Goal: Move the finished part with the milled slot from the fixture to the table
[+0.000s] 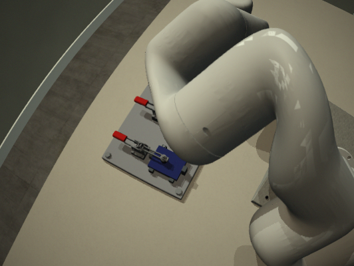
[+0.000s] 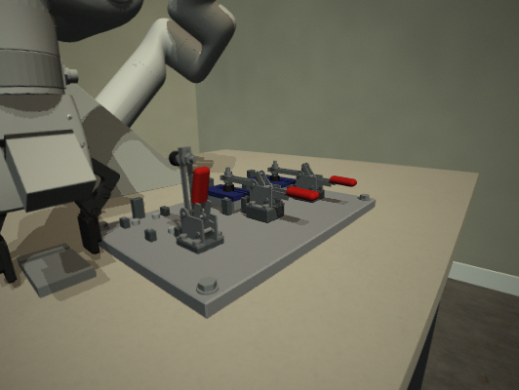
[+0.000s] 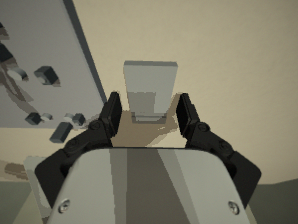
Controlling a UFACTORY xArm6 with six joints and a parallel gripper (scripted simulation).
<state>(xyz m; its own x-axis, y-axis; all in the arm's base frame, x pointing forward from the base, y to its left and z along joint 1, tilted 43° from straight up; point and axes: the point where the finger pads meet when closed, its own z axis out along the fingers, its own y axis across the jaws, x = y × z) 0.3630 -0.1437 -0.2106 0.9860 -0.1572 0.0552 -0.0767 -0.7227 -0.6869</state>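
Note:
The finished grey part [image 2: 56, 269] [image 3: 150, 80] lies flat on the table, just off the near end of the fixture plate [image 2: 273, 244] [image 1: 124, 155] [image 3: 45, 40]. My gripper [image 2: 49, 263] [image 3: 149, 101] is open; its fingers stand on either side of the part without gripping it. The nearest clamp [image 2: 200, 185] stands upright, and its nest [image 2: 148, 221] is empty. Two blue blanks [image 2: 221, 191] [image 2: 284, 181] sit in their nests under clamps with red handles [image 2: 302, 194] [image 2: 342, 181] lying flat. In the top view, one blank [image 1: 166, 163] and two red handles [image 1: 120, 135] [image 1: 140, 100] show; the arm hides the gripper.
The arm [image 1: 233, 100] blocks much of the top view. Small pins and rest pads [image 2: 138, 207] [image 3: 46, 75] stand up from the plate near my fingers. The table's edge [image 2: 439, 292] drops to a dark floor on the right.

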